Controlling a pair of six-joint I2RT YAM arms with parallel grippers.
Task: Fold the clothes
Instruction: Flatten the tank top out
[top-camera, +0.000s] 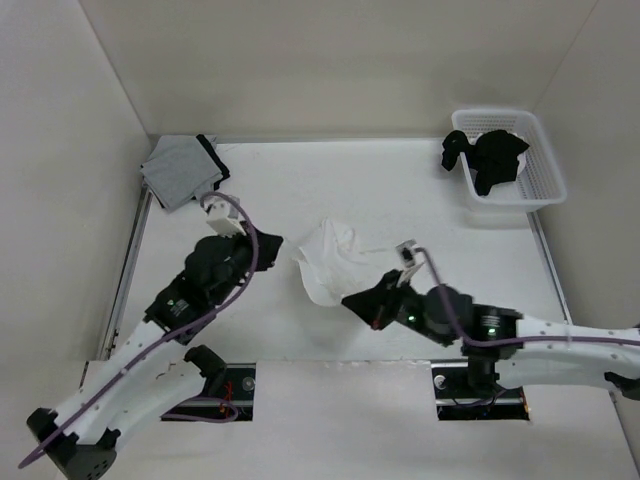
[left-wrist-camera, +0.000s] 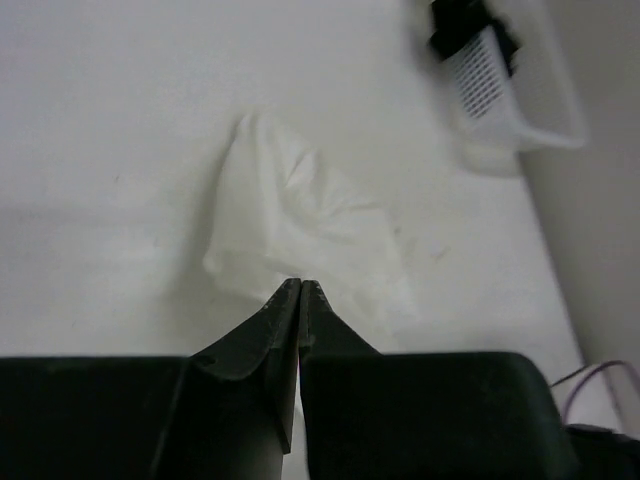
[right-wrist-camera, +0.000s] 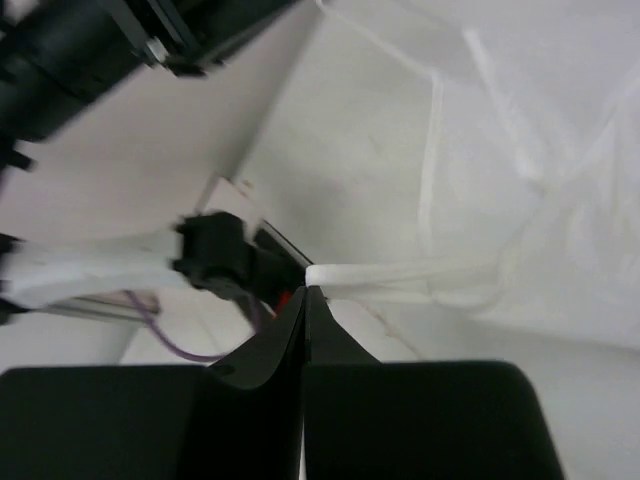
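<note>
A: Two grippers are in the pictures. How do their jaws stand?

B: Both are pressed together. The right gripper (right-wrist-camera: 305, 290) has smooth black fingers that taper to a point, with no gap between them. A narrow folded band of white cloth sits right at their tips, so it is pinching the edge of the white garment (top-camera: 330, 262).

A: And the other one?

B: The left gripper (left-wrist-camera: 300, 285) is the same dark wedge shape, closed to a thin seam. Its tips meet the near edge of the fabric in its own camera's view. Whether any cloth is caught between them, I cannot tell.

A: Where does the garment lie?

B: Near the middle of the table (top-camera: 300, 180), between the two grippers. It is thin, soft and creased, bunched into an uneven heap with raised folds. Thin seams run across it in the right wrist view. Its white is close to that of the matte, pale tabletop.

A: What else is around?

B: At the far right corner sits a white plastic basket (top-camera: 545, 165) with slotted walls, and black clothes (top-camera: 495, 160) are heaped inside and draped over its rim. At the far left corner lies a grey garment (top-camera: 180, 172) with black trim, folded flat. Plain pale walls enclose the table.
</note>
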